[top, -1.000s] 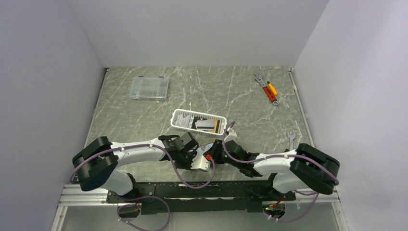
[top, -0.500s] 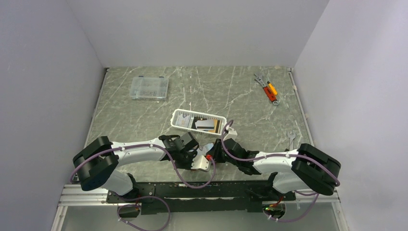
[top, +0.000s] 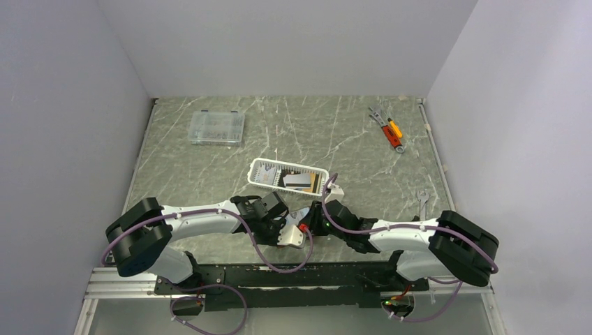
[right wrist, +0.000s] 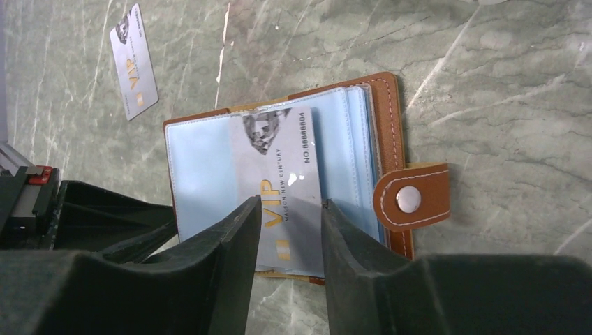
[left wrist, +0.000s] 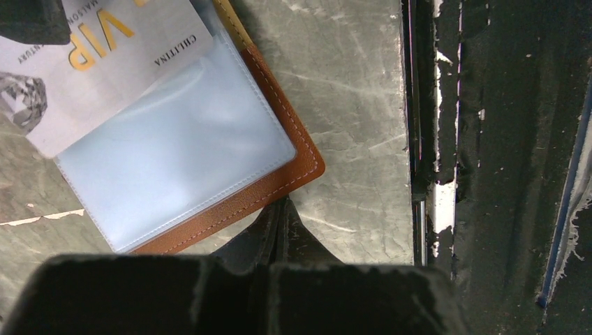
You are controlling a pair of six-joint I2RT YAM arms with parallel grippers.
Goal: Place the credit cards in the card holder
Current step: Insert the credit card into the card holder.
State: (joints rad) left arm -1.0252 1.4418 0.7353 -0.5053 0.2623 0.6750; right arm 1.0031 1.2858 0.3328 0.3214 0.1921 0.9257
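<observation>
Card holder (right wrist: 209, 160) open, brown, blue-lined; left end effector (left wrist: 283, 209) tight on edge, right end effector (right wrist: 292, 209), hold unclear.

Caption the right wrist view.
Right gripper straddles a grey VIP card on the open card holder; a second card lies nearby.

Clear box (top: 217, 128), white basket (top: 253, 174), orange-handled tools (top: 392, 132), small wrench (top: 422, 197).

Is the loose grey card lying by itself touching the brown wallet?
Apart. The right wrist view shows a strip of table between the loose card and the wallet.
</observation>
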